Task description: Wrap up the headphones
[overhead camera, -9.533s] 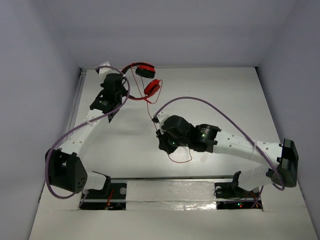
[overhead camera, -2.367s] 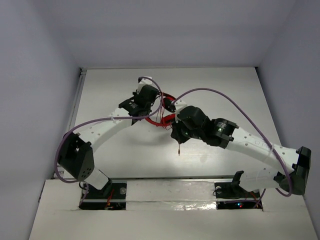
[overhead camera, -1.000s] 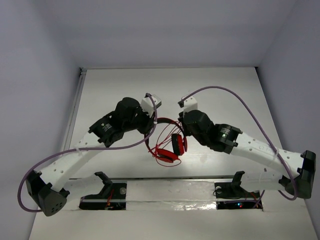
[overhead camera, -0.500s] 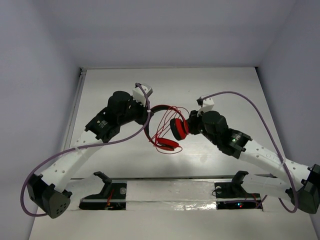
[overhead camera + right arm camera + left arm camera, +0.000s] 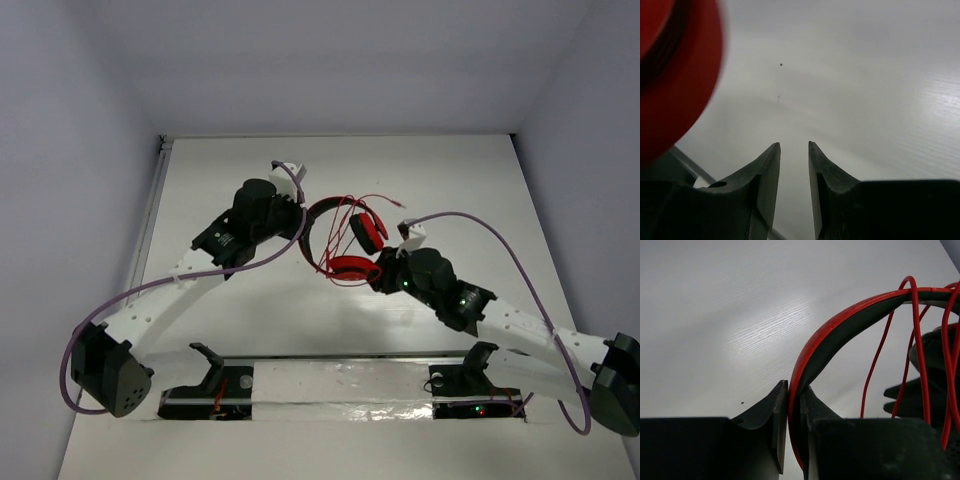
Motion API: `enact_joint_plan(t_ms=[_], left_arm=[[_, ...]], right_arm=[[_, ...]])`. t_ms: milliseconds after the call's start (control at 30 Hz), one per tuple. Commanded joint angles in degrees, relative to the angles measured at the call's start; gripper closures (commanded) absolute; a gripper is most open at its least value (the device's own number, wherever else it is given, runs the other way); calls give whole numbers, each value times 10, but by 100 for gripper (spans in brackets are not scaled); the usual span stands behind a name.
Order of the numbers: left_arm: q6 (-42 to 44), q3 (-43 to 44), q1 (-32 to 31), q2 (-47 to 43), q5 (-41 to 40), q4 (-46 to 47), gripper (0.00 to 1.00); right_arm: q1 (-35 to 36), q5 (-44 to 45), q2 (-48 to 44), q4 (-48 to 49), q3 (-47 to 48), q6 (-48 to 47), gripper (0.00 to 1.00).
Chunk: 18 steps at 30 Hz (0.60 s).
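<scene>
Over the middle of the counter (image 5: pixel 250 310), the headphones (image 5: pixel 352 268) are held by the left fingers (image 5: pixel 779 412), clamped on the headband (image 5: pixel 840 325). The right fingers (image 5: pixel 767 172), slightly apart and empty, sit just toward the near edge, an ear cup (image 5: pixel 675 75) close on their left, and the cable (image 5: pixel 917 340) is looped across the band.

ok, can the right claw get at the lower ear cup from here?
Probably yes: the right claw is open and empty, and the headphones' lower ear cup is right beside it, nothing between.

A lab test bay — white table (image 5: pixel 480 190) (plain walls (image 5: pixel 340 70) around).
</scene>
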Motion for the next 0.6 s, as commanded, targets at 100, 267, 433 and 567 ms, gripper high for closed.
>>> enact_joint_plan(t_ms=[100, 267, 433, 567], left_arm=[[-58, 53, 1, 42, -23, 65, 100], [-68, 80, 15, 90, -2, 71, 100], [-72, 95, 33, 134, 3, 81, 100], [-73, 119, 43, 181, 5, 62, 100]], right_arm=[[2, 35, -52, 0, -28, 59, 59], [2, 79, -52, -51, -14, 69, 50], [2, 84, -84, -72, -13, 73, 49], [2, 113, -121, -106, -10, 76, 53]])
